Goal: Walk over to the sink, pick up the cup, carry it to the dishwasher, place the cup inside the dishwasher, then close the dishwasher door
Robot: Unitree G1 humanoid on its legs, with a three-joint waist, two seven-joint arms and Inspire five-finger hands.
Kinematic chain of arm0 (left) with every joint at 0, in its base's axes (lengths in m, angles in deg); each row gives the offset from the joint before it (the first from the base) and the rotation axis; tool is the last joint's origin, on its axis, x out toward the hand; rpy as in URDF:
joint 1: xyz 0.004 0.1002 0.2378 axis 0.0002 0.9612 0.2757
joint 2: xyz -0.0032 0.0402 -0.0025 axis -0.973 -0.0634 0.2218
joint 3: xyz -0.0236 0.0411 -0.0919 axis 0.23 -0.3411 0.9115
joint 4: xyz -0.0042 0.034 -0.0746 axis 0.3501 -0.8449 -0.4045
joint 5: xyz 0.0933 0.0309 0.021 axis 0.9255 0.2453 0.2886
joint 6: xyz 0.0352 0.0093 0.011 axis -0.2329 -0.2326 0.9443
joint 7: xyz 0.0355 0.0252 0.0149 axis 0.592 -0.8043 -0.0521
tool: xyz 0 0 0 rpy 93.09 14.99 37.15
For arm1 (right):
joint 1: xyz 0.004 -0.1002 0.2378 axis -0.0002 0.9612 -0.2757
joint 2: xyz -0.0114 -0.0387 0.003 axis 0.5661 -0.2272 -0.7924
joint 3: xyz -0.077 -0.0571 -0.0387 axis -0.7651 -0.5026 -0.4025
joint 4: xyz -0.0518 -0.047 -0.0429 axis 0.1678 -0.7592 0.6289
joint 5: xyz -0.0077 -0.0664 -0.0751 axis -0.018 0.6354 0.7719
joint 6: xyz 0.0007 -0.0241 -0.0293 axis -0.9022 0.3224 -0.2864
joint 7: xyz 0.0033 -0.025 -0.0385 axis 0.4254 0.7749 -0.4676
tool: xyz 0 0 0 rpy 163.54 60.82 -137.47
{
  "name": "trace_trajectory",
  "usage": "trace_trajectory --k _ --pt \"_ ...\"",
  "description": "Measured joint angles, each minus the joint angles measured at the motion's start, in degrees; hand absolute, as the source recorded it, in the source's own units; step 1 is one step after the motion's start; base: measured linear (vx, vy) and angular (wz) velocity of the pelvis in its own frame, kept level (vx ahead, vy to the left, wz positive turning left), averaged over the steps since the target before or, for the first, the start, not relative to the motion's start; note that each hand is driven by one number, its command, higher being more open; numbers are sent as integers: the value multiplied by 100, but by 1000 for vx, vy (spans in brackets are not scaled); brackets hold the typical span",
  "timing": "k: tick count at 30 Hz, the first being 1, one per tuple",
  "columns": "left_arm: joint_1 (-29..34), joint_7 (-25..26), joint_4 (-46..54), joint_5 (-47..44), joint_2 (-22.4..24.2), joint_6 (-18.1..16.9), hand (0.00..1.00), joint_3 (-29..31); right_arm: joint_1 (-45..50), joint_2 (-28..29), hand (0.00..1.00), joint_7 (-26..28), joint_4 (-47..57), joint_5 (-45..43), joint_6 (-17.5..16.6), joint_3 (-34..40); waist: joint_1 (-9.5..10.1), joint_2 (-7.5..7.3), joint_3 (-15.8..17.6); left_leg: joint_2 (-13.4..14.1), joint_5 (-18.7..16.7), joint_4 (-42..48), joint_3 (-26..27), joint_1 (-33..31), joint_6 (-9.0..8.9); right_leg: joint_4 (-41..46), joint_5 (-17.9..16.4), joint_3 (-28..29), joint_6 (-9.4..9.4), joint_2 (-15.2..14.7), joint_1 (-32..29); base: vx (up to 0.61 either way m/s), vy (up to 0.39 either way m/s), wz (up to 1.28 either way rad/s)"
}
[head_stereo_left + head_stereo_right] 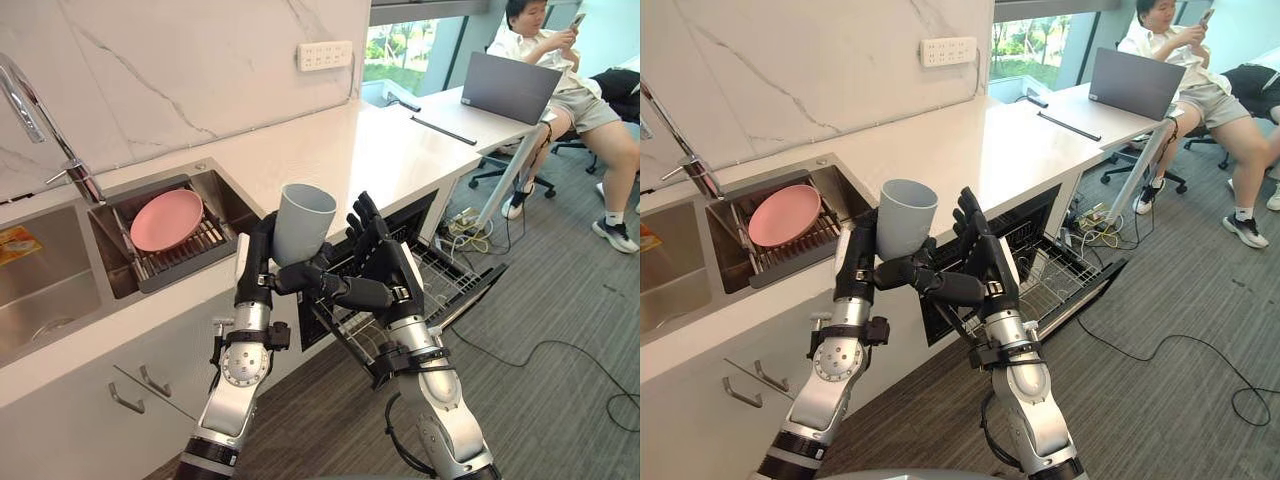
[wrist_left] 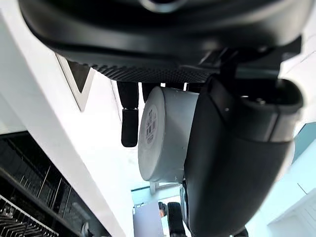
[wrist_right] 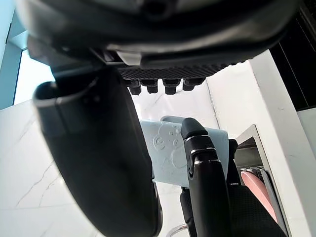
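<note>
The smooth white stone counter (image 1: pixel 340 150) spans the scene. Below its edge a dark dishwasher (image 1: pixel 455 285) stands open, showing its wire rack. The right hand (image 1: pixel 385 262) is raised flat, fingers straight. Just beside it, the left hand (image 1: pixel 258 272) wraps the base of the pale grey cylindrical cup (image 1: pixel 303 222), long axis near vertical, mouth upward.

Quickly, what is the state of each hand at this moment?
Left hand: closed around the cup, holding it upright.
Right hand: open, fingers straight, beside the cup.
</note>
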Motion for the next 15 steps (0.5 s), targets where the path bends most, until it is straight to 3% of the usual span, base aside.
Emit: trace_trajectory --k 11,12,15 --pt "1 3 168 121 116 -1 0 -612 0 5 100 -145 -84 -2 -32 -79 3 4 -4 -26 16 0 -58 -29 25 2 -2 -56 1 -27 -2 -6 -5 2" --pt "2 4 168 121 124 -1 0 -659 0 5 0 -176 -84 -2 -42 -81 6 4 -4 -28 19 0 -67 -36 30 3 -2 -65 1 -29 -4 -10 -10 5" --pt "4 13 170 121 139 -2 0 -700 0 15 0 -254 -108 -5 -51 -66 10 2 -6 -30 21 0 -74 -41 32 3 -3 -71 0 -32 -5 -1 -1 1"
